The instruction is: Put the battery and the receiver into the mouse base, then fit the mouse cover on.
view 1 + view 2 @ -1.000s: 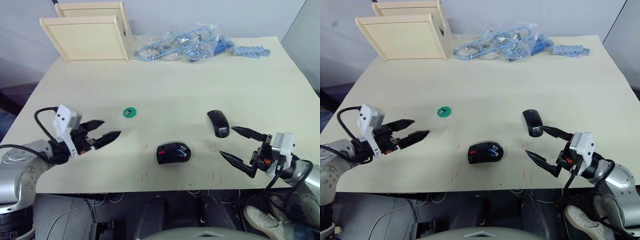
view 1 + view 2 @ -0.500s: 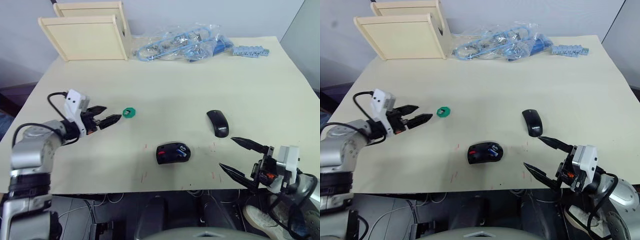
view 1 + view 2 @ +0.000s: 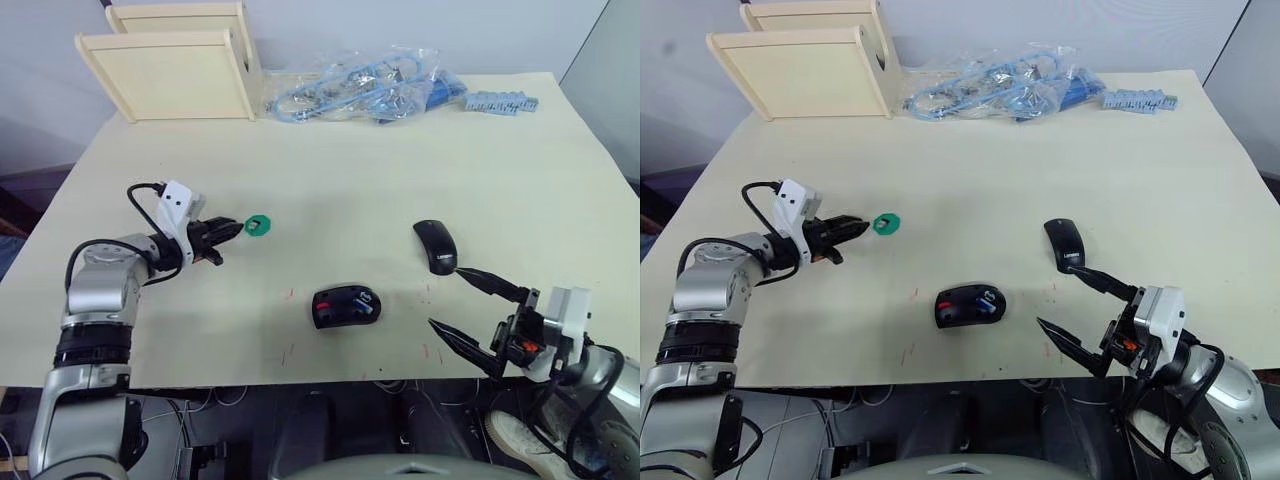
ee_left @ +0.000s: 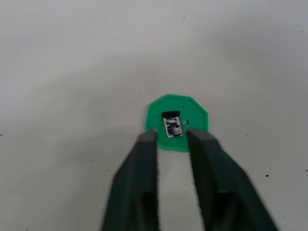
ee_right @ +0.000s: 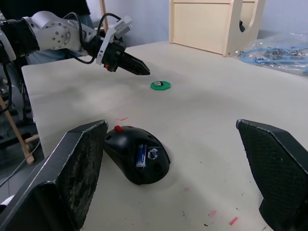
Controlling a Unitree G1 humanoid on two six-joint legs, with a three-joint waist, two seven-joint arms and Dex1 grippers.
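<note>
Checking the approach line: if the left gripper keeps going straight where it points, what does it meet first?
The left gripper would likely meet the small receiver on the green disc first, between its open fingers.

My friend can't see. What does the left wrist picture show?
Two dark fingers of the left end effector reach toward a small green disc on a pale table. A tiny black and silver receiver sits on the disc, just past the slightly parted fingertips.

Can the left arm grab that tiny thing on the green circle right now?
Not quite yet. The left pincer is still short of and above the green disc, fingers slightly apart and the small receiver beyond their tips, with nothing between them.
</note>
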